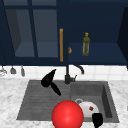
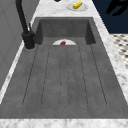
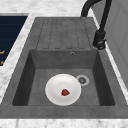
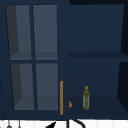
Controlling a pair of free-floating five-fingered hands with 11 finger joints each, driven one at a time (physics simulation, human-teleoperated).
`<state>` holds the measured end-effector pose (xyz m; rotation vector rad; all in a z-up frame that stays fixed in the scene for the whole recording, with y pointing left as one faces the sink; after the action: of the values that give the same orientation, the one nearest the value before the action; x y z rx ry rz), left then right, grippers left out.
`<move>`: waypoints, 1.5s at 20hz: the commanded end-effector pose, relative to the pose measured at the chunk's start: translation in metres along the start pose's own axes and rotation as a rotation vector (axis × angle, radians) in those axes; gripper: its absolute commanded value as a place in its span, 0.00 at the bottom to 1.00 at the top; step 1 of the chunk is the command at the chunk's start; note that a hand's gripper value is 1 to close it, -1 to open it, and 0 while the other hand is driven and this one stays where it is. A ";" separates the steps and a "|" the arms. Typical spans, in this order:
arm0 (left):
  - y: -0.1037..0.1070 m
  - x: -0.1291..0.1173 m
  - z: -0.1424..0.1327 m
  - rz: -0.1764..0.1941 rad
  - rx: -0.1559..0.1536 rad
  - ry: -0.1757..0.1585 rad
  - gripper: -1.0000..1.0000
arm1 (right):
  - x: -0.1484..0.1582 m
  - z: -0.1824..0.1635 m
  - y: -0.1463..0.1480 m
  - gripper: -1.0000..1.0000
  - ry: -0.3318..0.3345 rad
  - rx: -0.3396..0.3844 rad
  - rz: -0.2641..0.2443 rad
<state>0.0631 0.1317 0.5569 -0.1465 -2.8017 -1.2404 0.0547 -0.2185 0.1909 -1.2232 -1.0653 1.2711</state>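
Front view has the left hand floating over the grey draining board, fingers loose, gripping nothing. Right hand sits low by the round white plate in the sink basin; can't tell its grip.

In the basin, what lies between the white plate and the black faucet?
In the right side view, the round drain lies on the basin floor between the white plate and the black faucet, just beside the plate's rim.

One plate, one bottle, two hands.
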 end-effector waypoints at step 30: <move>0.057 0.011 -0.047 -0.093 0.114 0.035 0.00 | 0.000 0.000 0.000 0.50 0.000 0.000 0.000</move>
<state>0.0559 0.1304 0.6319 -0.0021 -2.8704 -1.1799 0.0547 -0.2185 0.1909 -1.2232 -1.0653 1.2711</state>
